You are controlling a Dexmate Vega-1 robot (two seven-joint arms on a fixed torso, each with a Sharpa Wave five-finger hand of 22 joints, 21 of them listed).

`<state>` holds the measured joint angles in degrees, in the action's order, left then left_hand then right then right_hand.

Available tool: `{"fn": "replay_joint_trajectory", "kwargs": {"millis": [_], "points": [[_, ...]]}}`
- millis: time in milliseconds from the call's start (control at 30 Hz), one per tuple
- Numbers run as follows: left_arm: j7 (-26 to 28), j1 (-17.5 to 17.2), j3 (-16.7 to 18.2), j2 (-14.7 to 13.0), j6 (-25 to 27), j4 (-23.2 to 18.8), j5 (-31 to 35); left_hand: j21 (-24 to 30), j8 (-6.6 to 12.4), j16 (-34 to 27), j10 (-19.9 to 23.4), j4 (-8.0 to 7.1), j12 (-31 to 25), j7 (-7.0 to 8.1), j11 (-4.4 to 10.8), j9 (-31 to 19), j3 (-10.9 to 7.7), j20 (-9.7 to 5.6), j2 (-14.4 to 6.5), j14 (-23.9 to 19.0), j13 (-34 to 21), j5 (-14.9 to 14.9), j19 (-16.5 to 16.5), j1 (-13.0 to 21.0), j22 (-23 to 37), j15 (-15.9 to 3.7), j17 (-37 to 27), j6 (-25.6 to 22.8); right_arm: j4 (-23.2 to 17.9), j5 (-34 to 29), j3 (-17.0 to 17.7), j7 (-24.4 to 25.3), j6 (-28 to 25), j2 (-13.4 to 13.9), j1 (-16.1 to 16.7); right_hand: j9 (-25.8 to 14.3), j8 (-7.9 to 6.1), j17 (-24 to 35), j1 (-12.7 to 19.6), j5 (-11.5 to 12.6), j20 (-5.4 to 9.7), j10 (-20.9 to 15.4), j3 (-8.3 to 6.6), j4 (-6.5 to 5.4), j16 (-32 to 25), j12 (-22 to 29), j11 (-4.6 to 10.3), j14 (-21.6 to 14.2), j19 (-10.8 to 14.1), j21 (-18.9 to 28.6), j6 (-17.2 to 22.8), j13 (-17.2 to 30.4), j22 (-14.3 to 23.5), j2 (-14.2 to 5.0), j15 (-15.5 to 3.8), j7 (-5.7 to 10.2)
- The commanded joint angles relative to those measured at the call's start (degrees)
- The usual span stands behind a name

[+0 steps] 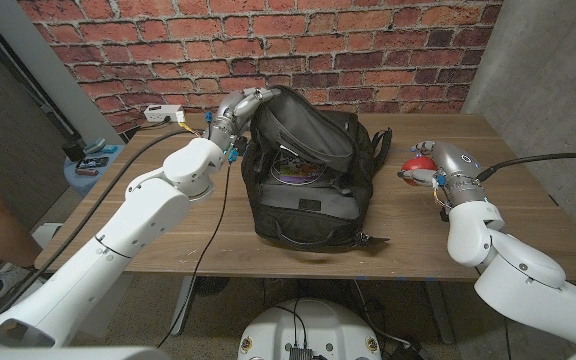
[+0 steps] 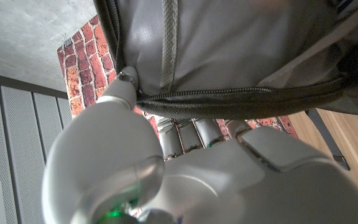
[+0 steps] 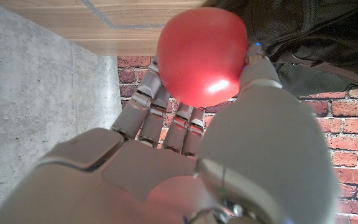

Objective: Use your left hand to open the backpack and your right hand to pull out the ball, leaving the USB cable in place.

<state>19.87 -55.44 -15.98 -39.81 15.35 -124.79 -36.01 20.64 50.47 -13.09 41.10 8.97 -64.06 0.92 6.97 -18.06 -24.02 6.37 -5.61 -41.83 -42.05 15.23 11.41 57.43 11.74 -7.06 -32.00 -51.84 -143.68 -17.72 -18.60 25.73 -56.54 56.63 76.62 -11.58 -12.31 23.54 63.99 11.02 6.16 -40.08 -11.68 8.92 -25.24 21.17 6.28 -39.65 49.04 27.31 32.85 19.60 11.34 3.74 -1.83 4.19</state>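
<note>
Black nylon backpack (image 1: 313,175) sits mid-table in head view w/ its flap held up & open by the left hand (image 1: 236,112), while the right hand (image 1: 436,172) is clear of the bag to its right, fingers wrapped on the red ball (image 1: 419,166), so the pull-out looks done; USB cable can't be made out inside. Left wrist view: fingers (image 2: 120,93) pinch the zipper edge (image 2: 229,94) of the flap. Right wrist view: ball (image 3: 202,56) cupped in fingertips (image 3: 143,99), bare wooden table (image 3: 104,22) beside it, so there's room to set down well short of the edge.
</note>
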Motion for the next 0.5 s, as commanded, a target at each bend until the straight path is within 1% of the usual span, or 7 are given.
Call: {"fn": "replay_joint_trajectory", "kwargs": {"millis": [33, 167, 267, 500], "points": [[-3.8, -2.2, 4.5, -7.1, 3.6, -3.1, -5.1, 0.0, -0.13, 0.4, -0.3, -0.18, 0.5, -0.04, 0.32, 0.2, 0.03, 0.19, -0.5, 0.6, 0.4, -0.2, -0.1, 0.0, 0.0, 0.12, -0.3, 0.3, 1.6, 1.9, -0.4, 0.3, 0.6, 0.7, -2.4, -0.2, 0.19, 0.2, 8.0, -0.2, 5.5, -0.3, 0.17, -0.01, -0.3, 0.2, 0.24, -2.7, -0.1, 0.5, 0.5, 0.1, 0.1, -7.51, -11.48, 0.04], [-6.2, -2.7, 6.2, -10.2, 4.8, -3.6, -7.0, -0.1, -0.14, 0.5, -0.4, -0.2, 0.7, 0.2, 0.29, 0.2, 0.04, 0.23, -0.5, 0.9, 0.6, -0.4, -0.3, -0.1, 0.0, 0.21, -0.3, 0.5, 2.0, 2.3, -0.8, 0.2, 0.8, 0.9, -3.3, -0.2, 0.17, 0.2, 8.0, -0.2, 5.5, -0.3, 0.21, -0.05, -0.2, 0.2, 0.24, -2.7, -0.1, 0.6, 0.5, 0.2, 0.1, -7.57, -11.42, 0.08], [-7.6, -3.0, 7.1, -11.7, 5.3, -3.7, -8.3, -0.2, -0.15, 0.8, -1.2, -0.24, 0.8, 0.26, 0.02, -0.1, 0.0, 0.46, -0.7, 1.5, 0.3, -0.5, -0.8, -0.1, 0.0, 0.55, -0.3, 1.0, 2.2, 2.4, -1.3, 0.1, 0.9, 1.2, -4.0, -0.2, 0.18, 0.2, 8.1, -0.2, 5.51, -0.5, 0.23, -0.05, -0.1, 0.2, 0.25, -2.7, -0.2, 0.7, 0.6, 0.2, 0.1, -7.57, -11.43, 0.12], [-11.6, -3.2, 8.6, -15.4, 6.5, -3.7, -11.0, -0.3, -0.12, 1.0, -1.5, -0.31, 0.9, 0.24, -0.1, -0.2, -0.11, 0.68, -0.8, 1.8, 0.2, -0.7, -1.0, -0.3, 0.0, 0.69, -0.1, 1.2, 2.8, 3.2, -1.5, 0.1, 1.3, 1.4, -4.9, -0.2, 0.2, 0.3, 8.3, -0.2, 5.5, -0.4, 0.25, 0.02, -0.1, 0.2, 0.3, -2.7, -0.2, 0.8, 0.5, 0.2, 0.1, -7.6, -11.49, 0.29]]}}
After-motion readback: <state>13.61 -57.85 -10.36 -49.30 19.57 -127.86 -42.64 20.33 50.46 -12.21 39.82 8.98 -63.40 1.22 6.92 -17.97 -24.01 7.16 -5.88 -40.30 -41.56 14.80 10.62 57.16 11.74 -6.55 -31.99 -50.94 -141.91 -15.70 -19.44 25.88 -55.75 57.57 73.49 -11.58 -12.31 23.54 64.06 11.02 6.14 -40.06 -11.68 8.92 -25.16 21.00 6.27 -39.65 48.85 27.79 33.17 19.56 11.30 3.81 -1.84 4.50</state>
